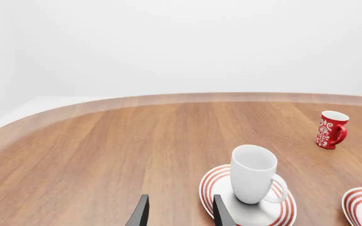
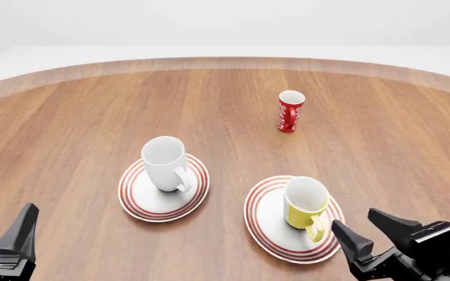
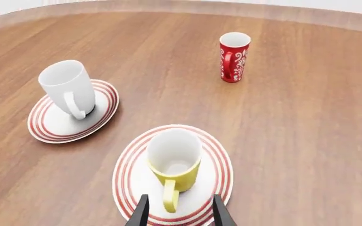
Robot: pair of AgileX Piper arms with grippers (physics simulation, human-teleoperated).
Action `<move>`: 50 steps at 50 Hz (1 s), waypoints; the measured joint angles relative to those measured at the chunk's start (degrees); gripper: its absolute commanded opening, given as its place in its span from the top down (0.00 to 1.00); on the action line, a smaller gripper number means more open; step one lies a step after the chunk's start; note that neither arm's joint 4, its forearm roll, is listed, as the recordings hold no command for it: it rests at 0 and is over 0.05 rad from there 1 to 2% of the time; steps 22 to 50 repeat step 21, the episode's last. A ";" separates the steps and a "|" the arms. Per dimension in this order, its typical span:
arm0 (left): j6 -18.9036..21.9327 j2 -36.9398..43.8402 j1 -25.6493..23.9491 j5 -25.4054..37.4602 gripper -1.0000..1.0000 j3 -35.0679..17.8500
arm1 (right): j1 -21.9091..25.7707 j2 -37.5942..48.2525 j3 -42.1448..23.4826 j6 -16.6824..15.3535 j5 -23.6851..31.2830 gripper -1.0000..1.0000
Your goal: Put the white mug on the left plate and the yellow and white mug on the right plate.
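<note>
1. Front view: the white mug stands upright on the left plate, handle toward the right. The yellow and white mug stands upright on the right plate, its handle pointing at the right gripper. That gripper sits just beside the plate's near edge, its jaws spread wide and empty. The left gripper is at the lower left corner, well apart from both plates; only one finger shows clearly, so I cannot tell its state here. A red patterned cup stands farther back on the wooden table.

2. Left wrist view: the two fingertips are apart with nothing between them. The white mug sits on its ringed plate; the red cup stands beyond it.

3. Right wrist view: the open fingers flank the yellow handle without touching it. The yellow and white mug rests on its plate; the white mug and its plate lie beyond, as does the red cup.
</note>
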 measured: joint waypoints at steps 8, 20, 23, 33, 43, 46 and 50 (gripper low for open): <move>0.00 0.00 0.00 0.00 0.00 0.00 | -1.79 -6.16 0.00 0.20 5.38 0.00; 0.00 0.00 0.00 0.00 0.00 0.00 | -5.05 -14.07 0.00 0.25 12.07 0.00; 0.00 0.00 0.00 0.00 0.00 0.00 | -5.28 -14.63 0.00 0.24 12.53 0.00; 0.00 0.00 0.00 0.00 0.00 0.00 | -5.28 -14.63 0.00 0.24 12.53 0.00; 0.00 0.00 0.00 0.00 0.00 0.00 | -5.28 -14.63 0.00 0.24 12.53 0.00; 0.00 0.00 0.00 0.00 0.00 0.00 | -5.28 -14.63 0.00 0.24 12.53 0.00; 0.00 0.00 0.00 0.00 0.00 0.00 | -5.28 -14.63 0.00 0.24 12.53 0.00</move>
